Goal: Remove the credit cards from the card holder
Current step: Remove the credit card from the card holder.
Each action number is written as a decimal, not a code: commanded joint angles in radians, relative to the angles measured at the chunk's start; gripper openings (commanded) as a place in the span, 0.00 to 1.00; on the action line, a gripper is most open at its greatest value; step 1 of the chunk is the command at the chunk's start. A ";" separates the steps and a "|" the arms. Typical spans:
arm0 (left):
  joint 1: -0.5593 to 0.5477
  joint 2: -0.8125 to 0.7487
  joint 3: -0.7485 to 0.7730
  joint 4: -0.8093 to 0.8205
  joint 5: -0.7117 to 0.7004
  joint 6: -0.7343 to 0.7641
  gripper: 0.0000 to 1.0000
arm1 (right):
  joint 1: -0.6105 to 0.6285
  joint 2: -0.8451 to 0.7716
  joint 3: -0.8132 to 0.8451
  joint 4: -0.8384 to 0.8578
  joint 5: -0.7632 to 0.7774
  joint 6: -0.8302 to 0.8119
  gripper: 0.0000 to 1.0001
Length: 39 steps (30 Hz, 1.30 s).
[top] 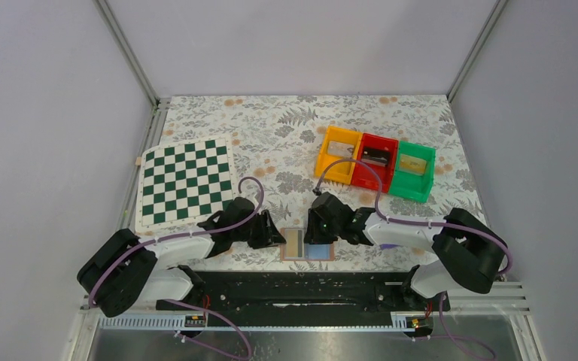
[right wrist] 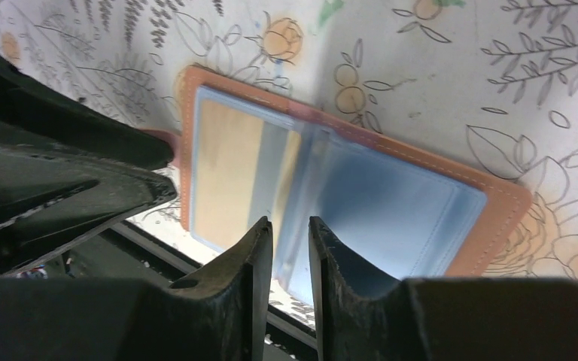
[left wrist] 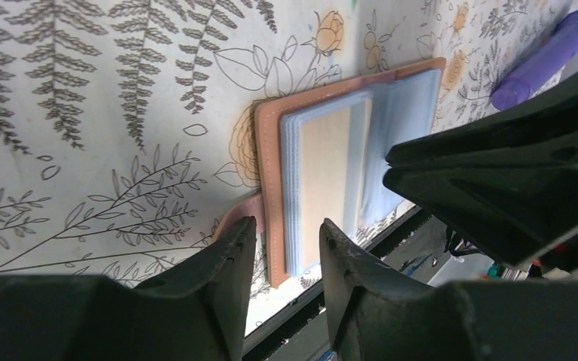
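Top view, L to R.

Chessboard (top: 185,184), green/white, lies flat at far-left of the worktop (top: 286,135) (floral cloth), well apart from the task items.

Left gripper (top: 275,238): arm is low and reaches in toward centre, tip at the L edge of the card holder (top: 307,247). Left wrist view: fingers (left wrist: 229,256) stand apart, with a clear gap. The holder's tan border and the edge of its pale-blue sleeve stack show in that gap. The small tan tab (left wrist: 235,213) sticks out just beside the L finger. No clamp is seen.

Card holder lies opened flat at the near edge of the worktop, centre, just in front of the black base rail (top: 293,289), between the two grippers. Tan rim, blue inside. L half has a yellowish card (left wrist: 330,169) in its sleeve, and R half reads plain blue.

Right gripper (top: 318,235) comes in from the R, tip over the holder's middle fold. Right wrist view: fingers (right wrist: 252,263) are part open with a clear gap. A pale sleeve leaf stands edge-on in the gap. It isn't pinched: the fingers are too far apart to clamp it.

Purple tube-like object lies beyond the holder in the left wrist view.

Far R: three bins in a row, touching: orange (top: 323,162), red (top: 363,177), green (top: 414,188). Each holds something small, too small to ID.
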 commanded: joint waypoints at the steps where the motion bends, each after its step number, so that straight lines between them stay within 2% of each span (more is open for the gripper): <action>1: -0.013 -0.003 -0.001 0.082 0.036 0.012 0.38 | 0.009 -0.011 -0.022 -0.017 0.082 -0.031 0.31; 11: -0.025 0.026 0.002 0.139 0.044 0.020 0.38 | 0.008 -0.005 -0.042 0.010 0.059 -0.032 0.30; 20: -0.036 0.066 -0.038 0.324 0.127 -0.021 0.37 | 0.009 -0.008 -0.038 0.013 0.056 -0.041 0.31; 31: -0.070 0.067 -0.043 0.384 0.129 -0.044 0.34 | 0.009 -0.031 -0.034 0.028 0.058 -0.056 0.35; 34: -0.072 0.021 -0.055 0.334 0.064 -0.053 0.32 | 0.009 -0.048 -0.037 0.027 0.065 -0.050 0.35; 39: -0.070 -0.063 -0.019 0.077 -0.110 -0.012 0.36 | 0.009 -0.081 -0.034 0.019 0.057 -0.040 0.36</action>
